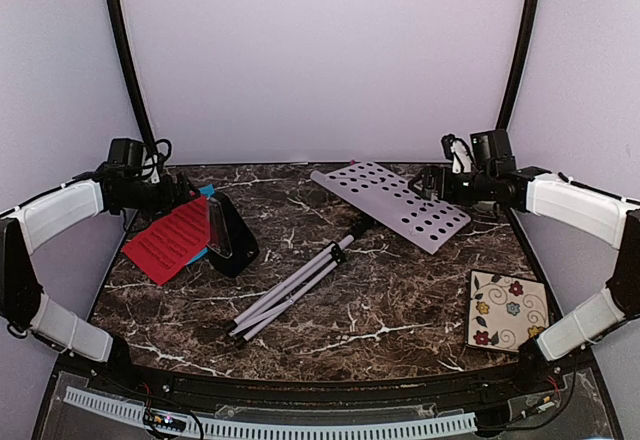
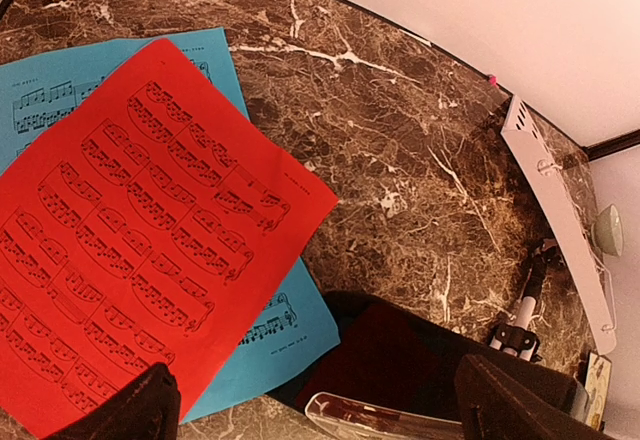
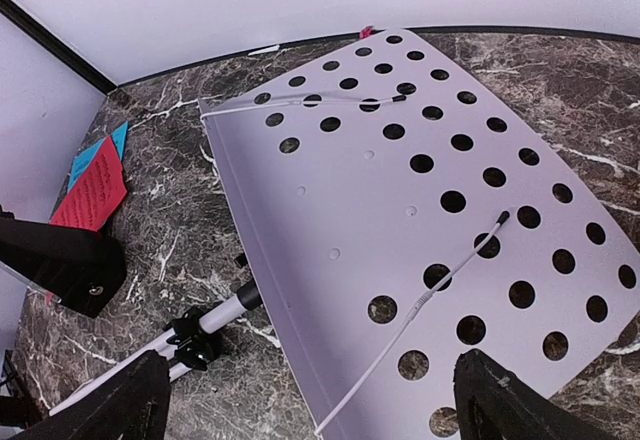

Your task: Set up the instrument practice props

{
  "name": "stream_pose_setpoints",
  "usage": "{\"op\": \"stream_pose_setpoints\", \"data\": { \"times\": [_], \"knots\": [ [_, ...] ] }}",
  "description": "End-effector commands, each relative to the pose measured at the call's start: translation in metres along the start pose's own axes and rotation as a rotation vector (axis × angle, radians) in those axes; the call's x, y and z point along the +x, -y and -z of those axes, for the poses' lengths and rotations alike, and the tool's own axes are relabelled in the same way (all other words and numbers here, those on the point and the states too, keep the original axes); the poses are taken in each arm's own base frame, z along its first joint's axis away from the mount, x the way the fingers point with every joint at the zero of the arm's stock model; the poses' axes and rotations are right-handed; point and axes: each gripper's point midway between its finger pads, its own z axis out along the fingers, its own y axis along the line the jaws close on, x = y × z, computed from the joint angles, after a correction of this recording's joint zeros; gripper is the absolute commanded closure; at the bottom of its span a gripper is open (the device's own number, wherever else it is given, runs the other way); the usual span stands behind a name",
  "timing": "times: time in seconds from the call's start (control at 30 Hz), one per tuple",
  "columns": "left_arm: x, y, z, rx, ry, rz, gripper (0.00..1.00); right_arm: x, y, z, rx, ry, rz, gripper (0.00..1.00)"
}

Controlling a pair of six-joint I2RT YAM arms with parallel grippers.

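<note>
Okay, left gripper [image 2: 320, 410] is hovering fully open, gripping nothing, above the red page [image 2: 150, 240], which is lying over the cyan-blue page [image 2: 60, 90]. The metronome [image 2: 400, 360] is sitting right by the blue sheet's corner.

Right gripper [image 3: 315, 400] is also hanging wide open and empty, over the music stand's perforated desk [image 3: 400, 210]. The stand is lying flat on the table [image 1: 400, 330] with its tripod legs [image 1: 290, 295] folded together, so I'm guessing it needs lifting upright first. The floral tile [image 1: 508, 310] is lying well apart, near the right arm.

Hard to read: the left wrist view is cutting off the metronome, so I can't tell if it's upright or tipped. Red is hiding most of the blue page.
</note>
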Motion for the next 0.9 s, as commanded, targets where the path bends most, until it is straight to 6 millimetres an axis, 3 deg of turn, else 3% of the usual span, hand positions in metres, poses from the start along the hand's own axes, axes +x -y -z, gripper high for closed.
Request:
{"op": "stream_pose_setpoints", "data": {
  "times": [0.0,0.2,0.4,0.53,0.77,0.87],
  "knots": [
    [-0.013,0.015,0.016,0.057,0.054,-0.051,0.01,-0.03,-0.003,0.016,-0.009,0.089,0.026,0.0],
    [-0.019,0.024,0.023,0.081,0.064,-0.089,0.01,-0.08,0.014,0.052,-0.067,0.259,-0.031,0.0],
    [-0.028,0.034,0.033,0.1,0.074,-0.14,0.01,-0.099,-0.009,0.054,-0.098,0.229,0.097,0.0],
    [-0.032,0.044,0.039,0.138,0.083,-0.161,0.01,-0.089,-0.029,0.037,-0.082,0.147,0.188,0.0],
    [-0.031,0.053,0.042,0.171,0.08,-0.191,0.01,-0.032,-0.069,-0.013,-0.151,-0.098,0.311,0.0],
    [-0.03,0.059,0.043,0.182,0.077,-0.212,0.01,-0.012,-0.077,-0.033,-0.158,-0.178,0.336,0.0]
  ]
}}
